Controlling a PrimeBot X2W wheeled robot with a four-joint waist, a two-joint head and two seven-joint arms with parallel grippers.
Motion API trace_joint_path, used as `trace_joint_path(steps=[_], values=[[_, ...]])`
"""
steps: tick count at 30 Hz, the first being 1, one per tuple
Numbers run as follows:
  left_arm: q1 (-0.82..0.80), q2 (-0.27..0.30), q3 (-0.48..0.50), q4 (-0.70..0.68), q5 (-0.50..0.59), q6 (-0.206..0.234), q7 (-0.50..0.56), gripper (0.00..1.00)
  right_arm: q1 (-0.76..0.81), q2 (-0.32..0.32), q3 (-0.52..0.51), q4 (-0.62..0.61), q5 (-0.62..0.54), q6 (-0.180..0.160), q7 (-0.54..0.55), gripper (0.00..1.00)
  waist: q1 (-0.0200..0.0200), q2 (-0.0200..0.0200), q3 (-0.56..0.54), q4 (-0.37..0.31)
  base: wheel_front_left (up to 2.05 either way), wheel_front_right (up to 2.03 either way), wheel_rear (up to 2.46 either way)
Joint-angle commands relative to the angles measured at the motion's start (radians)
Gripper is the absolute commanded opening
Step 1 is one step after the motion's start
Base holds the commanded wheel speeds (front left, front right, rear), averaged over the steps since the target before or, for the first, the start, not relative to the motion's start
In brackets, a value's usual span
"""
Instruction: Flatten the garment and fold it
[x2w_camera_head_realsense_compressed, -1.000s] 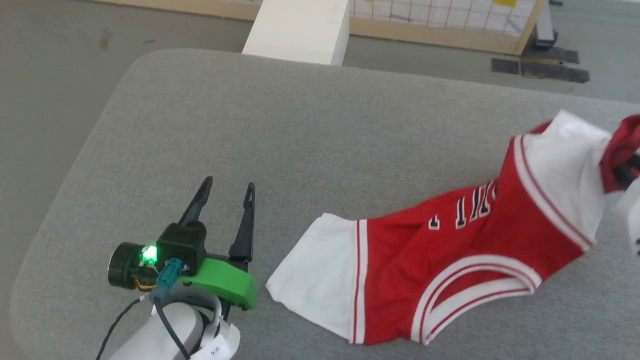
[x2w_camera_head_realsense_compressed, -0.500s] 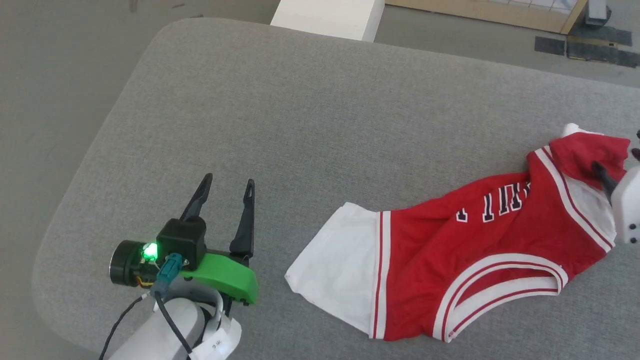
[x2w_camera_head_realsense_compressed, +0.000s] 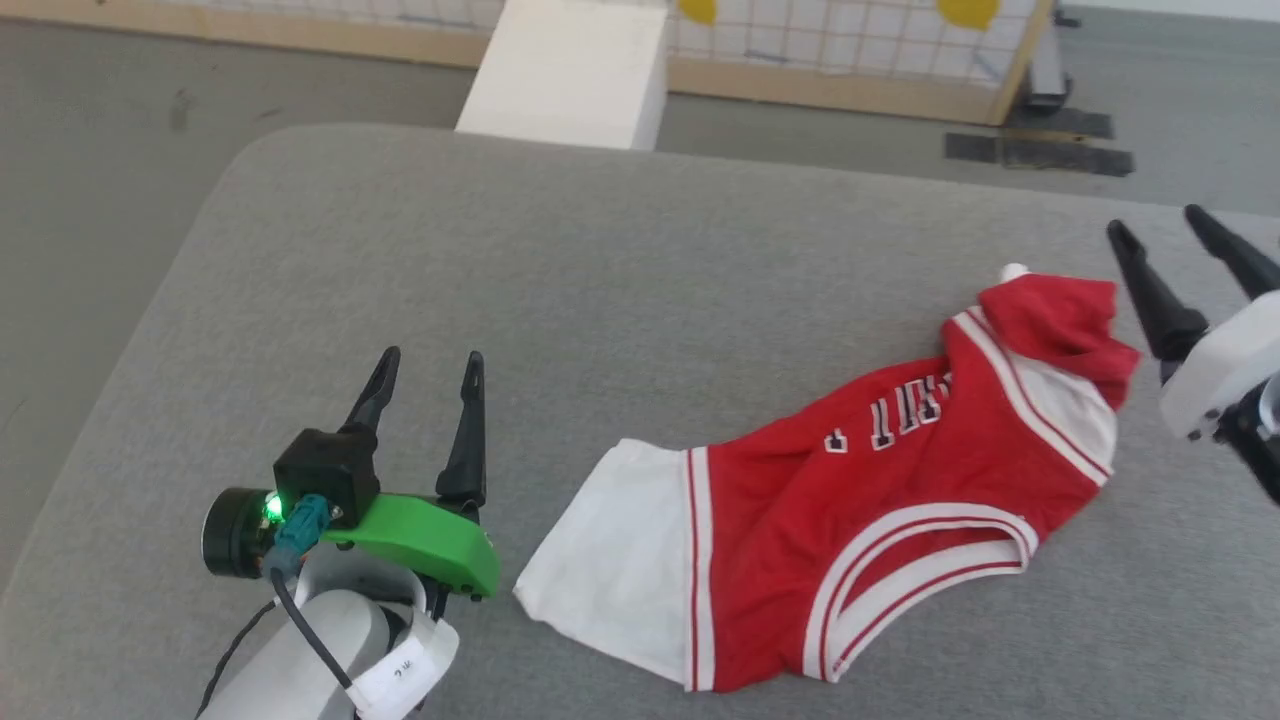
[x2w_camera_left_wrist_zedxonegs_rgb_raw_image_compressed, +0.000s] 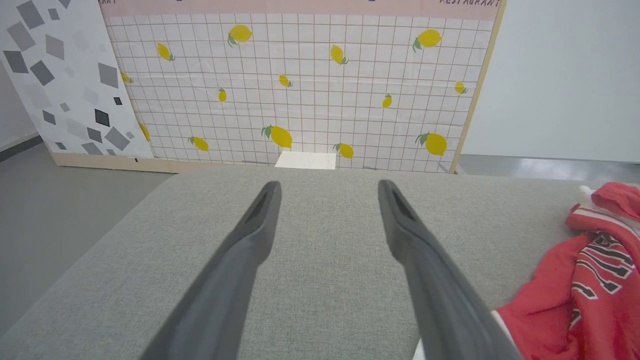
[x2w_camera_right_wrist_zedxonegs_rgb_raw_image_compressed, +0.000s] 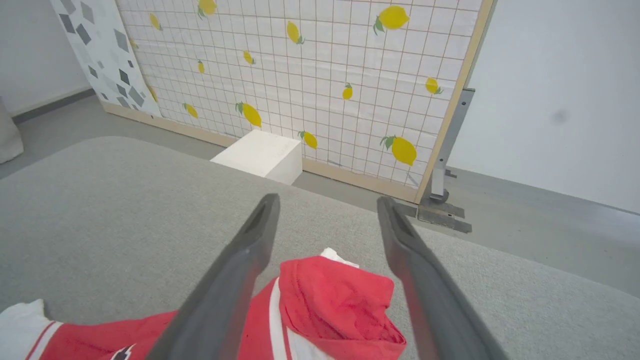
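Nearest the robot, the left gripper, two long dark fingers on a green-and-black wrist, hovers well above bare cloth at the near left. Its jaws are spread wide and empty. It sits just beside the garment's near end, and it looks parked there, ready to take that end once the spreading starts.

The garment, a red soft-fabric T-shirt with white short sleeves and red-and-white stripe trim, lies rumpled in a long diagonal band across the right half of the surface. One white sleeve lies flat at the near end, the lettered chest is creased in the middle, and a bunched red fold sits at the far right. It is neither flattened nor folded yet.

The right gripper stands over that far fold, released, with its fingers parted and nothing between them. In the right wrist view the red bunch lies below the gap, probably the next spot to pinch and pull outward.

The grey fabric-covered surface is broad, padded and round-cornered, which should let the shirt slide. Beyond its far edge are the grey floor, a white box and then a lemon-printed grid panel in a wooden frame, against a pale wall.
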Motion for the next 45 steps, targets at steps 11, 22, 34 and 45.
trace_joint_path(steps=[11, 22, 34, 45], values=[[0.068, 0.027, 0.000, -0.024, -0.052, 0.000, 0.064, 1.00, 0.316, 0.147, -0.198, -0.255, -0.033, -0.002, -0.041, 1.00, 0.0000, 0.0000, -0.081, -0.118, 0.00, 0.00, 0.00], [0.082, 0.042, -0.029, -0.036, -0.062, -0.005, 0.117, 1.00, 0.550, 0.351, -0.340, -0.431, -0.217, -0.002, 0.253, 1.00, 0.0000, 0.0000, -0.061, -0.143, 0.00, 0.00, 0.00], [0.031, 0.046, -0.044, -0.063, -0.037, -0.014, 0.124, 1.00, 0.338, 0.326, -0.303, -0.326, -0.275, -0.002, 0.764, 1.00, 0.0000, 0.0000, 0.044, -0.067, 0.00, 0.00, 0.00], [-0.009, 0.024, -0.055, -0.052, -0.024, -0.016, 0.112, 1.00, 0.194, 0.273, -0.304, -0.107, -0.351, -0.002, 0.860, 1.00, 0.0000, 0.0000, 0.112, 0.026, 0.00, 0.00, 0.00]])
